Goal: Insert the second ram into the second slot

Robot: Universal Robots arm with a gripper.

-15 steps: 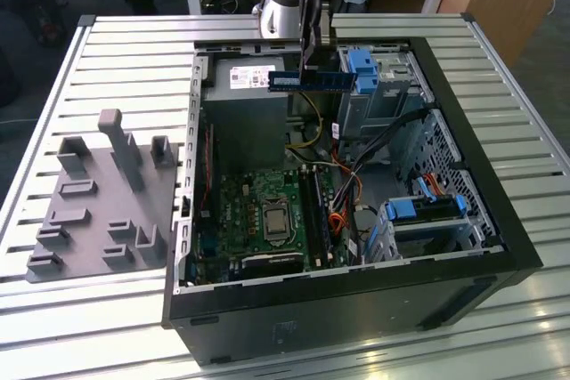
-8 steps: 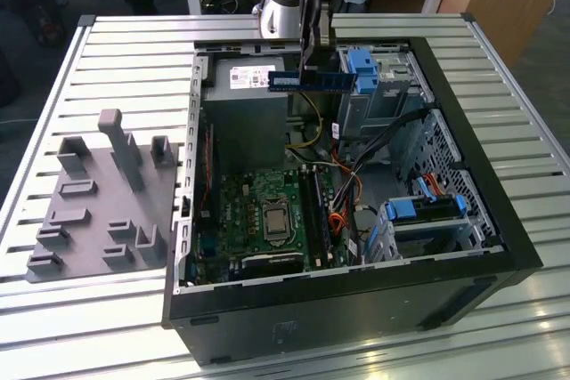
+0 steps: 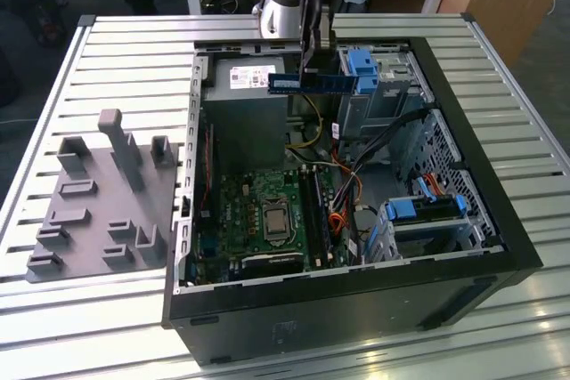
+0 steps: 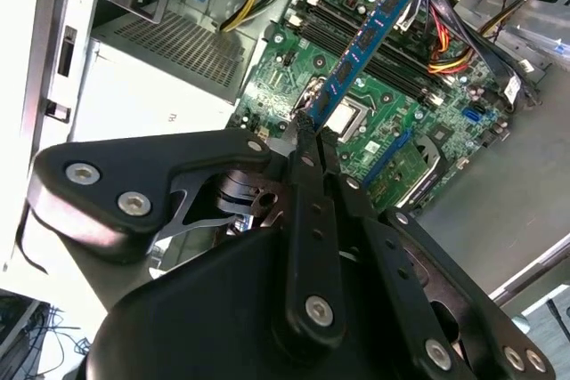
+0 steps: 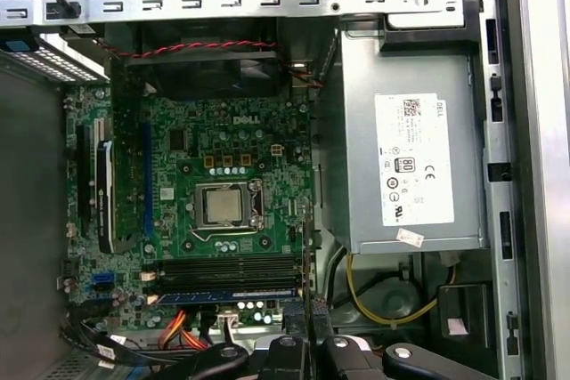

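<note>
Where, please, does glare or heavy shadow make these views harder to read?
In the exterior view, glare streaks the slatted table along its near edge; in the second wrist view, the gripper holding the second ram is a dark mass against the brightly lit motherboard; in the first wrist view, the power supply is evenly lit, without glare.
</note>
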